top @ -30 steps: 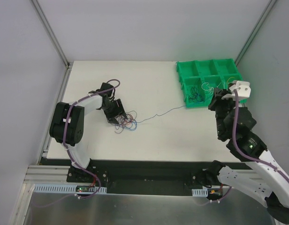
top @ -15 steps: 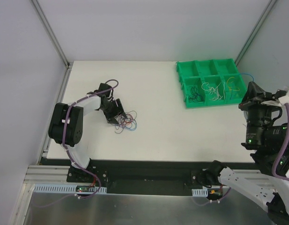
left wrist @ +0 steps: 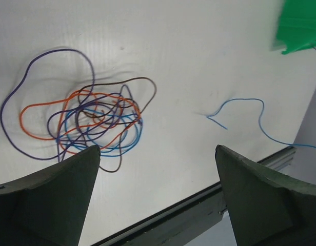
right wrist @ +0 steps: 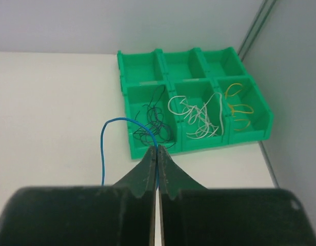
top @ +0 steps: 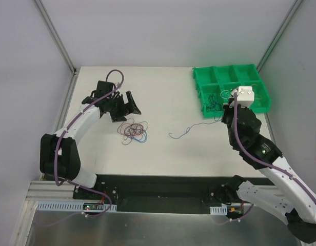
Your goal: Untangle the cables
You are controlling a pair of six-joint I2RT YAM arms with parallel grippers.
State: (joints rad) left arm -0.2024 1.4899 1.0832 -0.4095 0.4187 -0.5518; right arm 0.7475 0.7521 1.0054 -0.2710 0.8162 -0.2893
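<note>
Cables [top: 133,130] awaiting separation lie on the white worktop [top: 163,92], which carries a green tray [top: 219,83] of six compartments at its far right corner. The tray's front row holds black wires [right wrist: 155,125], white wires [right wrist: 196,115] and yellow wires [right wrist: 237,107], one colour to a compartment, so it evidently serves as the sorting destination. The left hand [left wrist: 157,151] hangs above the worktop with its fingers spread wide and nothing between them, a pose that leaves the knot [left wrist: 91,115] unobstructed and probably readies a fresh pick. The right hand [right wrist: 156,151] is pinched closed on a blue cable [top: 186,131] just in front of the tray, presumably to deliver it to a compartment. The knot, a loose heap of purple, orange, blue and brown loops, rests left of centre, near the left hand. The blue cable runs from the pinch down to the worktop, its free end lying between knot and tray, apart from the knot.
</note>
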